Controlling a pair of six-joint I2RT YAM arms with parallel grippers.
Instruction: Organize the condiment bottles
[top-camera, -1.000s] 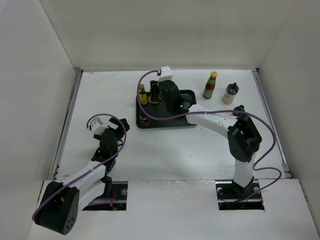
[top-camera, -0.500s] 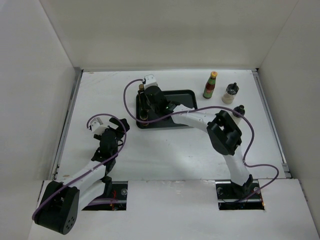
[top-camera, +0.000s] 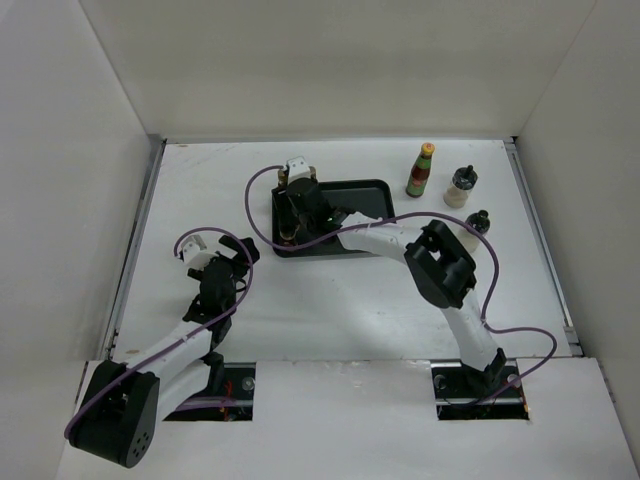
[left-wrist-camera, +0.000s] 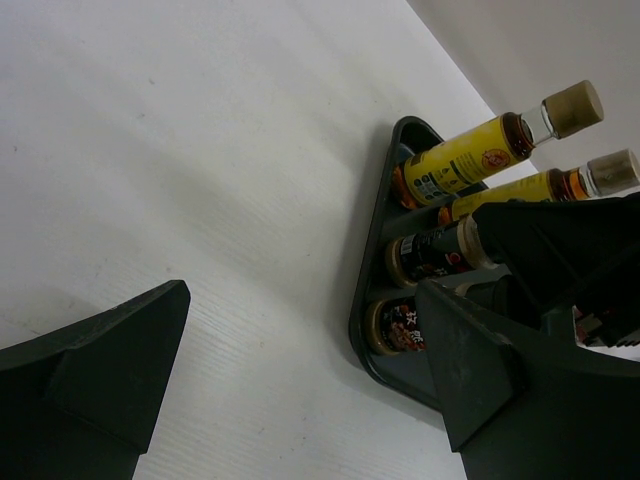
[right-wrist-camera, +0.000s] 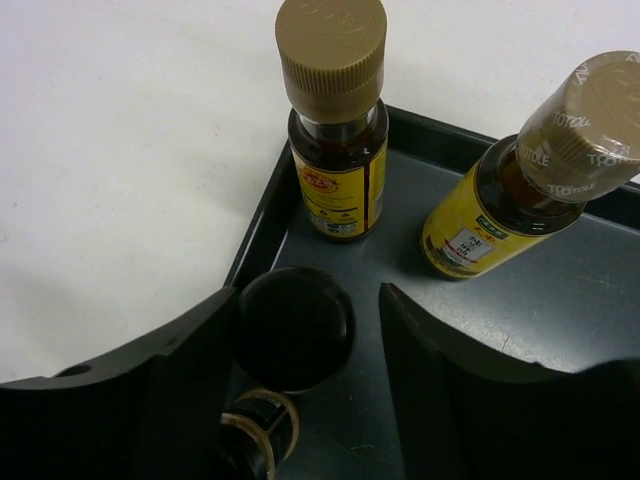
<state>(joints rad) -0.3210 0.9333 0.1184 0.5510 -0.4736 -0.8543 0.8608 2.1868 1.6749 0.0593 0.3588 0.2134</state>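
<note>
top external: we count four condiment bottles (right-wrist-camera: 330, 190) in tray (top-camera: 365, 200), three outside upper right; right gripper (right-wrist-camera: 305, 300) spread around dark jar (right-wrist-camera: 295, 340), left gripper (left-wrist-camera: 300, 300) spread.

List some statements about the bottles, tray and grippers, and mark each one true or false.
Two yellow bottles stand in the black tray. True.
The red bottle is in the tray. False: it stands on the table, outside it.
The left gripper holds a bottle. False: nothing is between its fingers.
The right gripper has its fingers either side of a black-capped dark jar. True.
A whitish bottle stands beside the red bottle. True.
</note>
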